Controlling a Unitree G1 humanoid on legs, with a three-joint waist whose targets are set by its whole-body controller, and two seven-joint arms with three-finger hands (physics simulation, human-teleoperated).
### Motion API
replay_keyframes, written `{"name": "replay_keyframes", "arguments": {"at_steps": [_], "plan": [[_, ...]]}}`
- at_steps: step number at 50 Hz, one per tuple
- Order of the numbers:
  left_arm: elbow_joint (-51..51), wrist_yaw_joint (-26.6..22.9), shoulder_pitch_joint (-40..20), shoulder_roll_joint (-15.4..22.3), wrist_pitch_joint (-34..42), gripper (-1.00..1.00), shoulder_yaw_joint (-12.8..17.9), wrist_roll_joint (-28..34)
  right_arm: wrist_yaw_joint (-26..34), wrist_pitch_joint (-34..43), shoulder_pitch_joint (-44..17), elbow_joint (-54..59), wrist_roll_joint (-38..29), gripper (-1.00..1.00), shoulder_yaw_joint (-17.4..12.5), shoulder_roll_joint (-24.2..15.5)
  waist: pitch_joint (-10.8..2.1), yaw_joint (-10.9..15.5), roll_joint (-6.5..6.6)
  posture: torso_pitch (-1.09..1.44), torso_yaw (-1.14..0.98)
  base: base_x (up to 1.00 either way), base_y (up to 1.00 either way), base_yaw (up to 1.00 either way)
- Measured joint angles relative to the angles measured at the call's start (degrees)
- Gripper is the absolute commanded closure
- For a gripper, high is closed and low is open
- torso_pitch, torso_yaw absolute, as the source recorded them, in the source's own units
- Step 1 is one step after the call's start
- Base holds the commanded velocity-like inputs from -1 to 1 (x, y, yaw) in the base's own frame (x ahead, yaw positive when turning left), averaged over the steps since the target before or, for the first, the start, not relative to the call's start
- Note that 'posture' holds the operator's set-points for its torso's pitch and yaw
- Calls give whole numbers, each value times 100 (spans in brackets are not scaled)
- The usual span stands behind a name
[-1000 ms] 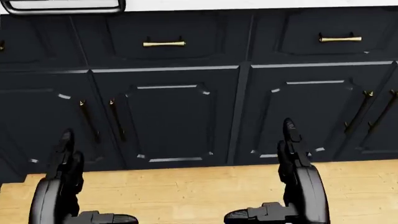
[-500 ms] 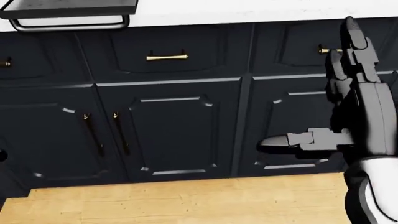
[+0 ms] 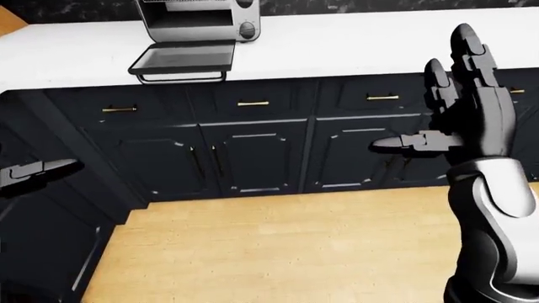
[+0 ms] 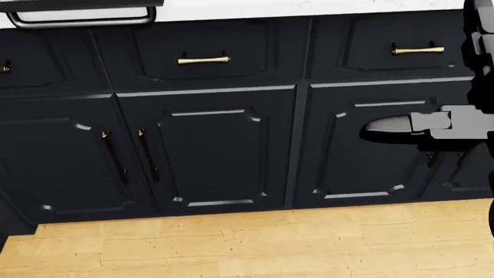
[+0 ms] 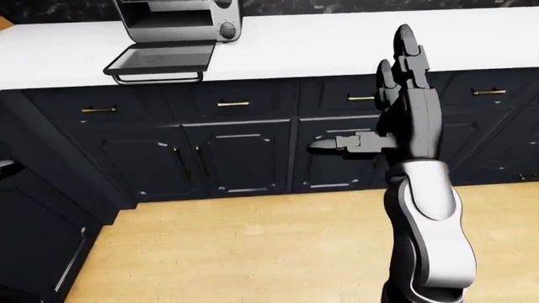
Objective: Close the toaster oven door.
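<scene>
The toaster oven (image 3: 198, 20) stands at the top left of the left-eye view, on the white tabletop (image 3: 337, 44) above the dark cabinets (image 3: 253, 151). Its door (image 3: 182, 59) is dropped flat, hinged at the oven's base, and juts past the tabletop edge toward the robot, with the bar handle (image 3: 180, 77) along its near edge. The door's long axis runs left to right in the eye views, so closing it means swinging that near edge upward and away toward the oven.

The right hand (image 3: 459, 101) is raised at the right of the left-eye view, fingers (image 3: 468, 50) straight and spread upward, thumb (image 3: 404, 142) pointing left; it is open and holds nothing. The door lies up and well to the left of this hand, apart from it, with cabinet fronts between them.

Only a fingertip of the left hand (image 3: 38, 170) shows at the left edge of the left-eye view, low, below the level of the tabletop; whether it is open or closed cannot be told. By side, the left hand is on the door's side, but the right hand is already at the door's height. Either would likely need the robot to step closer and come under the handle.
</scene>
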Motion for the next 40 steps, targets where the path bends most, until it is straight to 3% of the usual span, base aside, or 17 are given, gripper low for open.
{"name": "replay_keyframes", "arguments": {"at_steps": [16,23,31,38,40], "plan": [[147,80,2,162,-154,-100,-31,-136,37,2,2,-16,77,-100,23,-52,-12,1,24,0,0,1,0,0],[89,77,0,182,-184,-100,38,-81,95,6,-23,-151,100,-100,9,-58,-14,-5,-26,0,0,12,0,0],[41,57,-27,181,-167,-100,-22,-120,22,128,-30,-183,140,-100,-59,-67,26,-36,268,0,0,12,4,0],[138,123,-14,233,-89,-100,110,-107,27,269,-112,-293,311,-100,39,-64,9,40,-126,0,0,9,15,0],[112,124,-21,206,-79,-100,71,-129,-2,282,-97,-304,333,-100,-30,-93,32,-13,-58,0,0,8,21,0]]}}
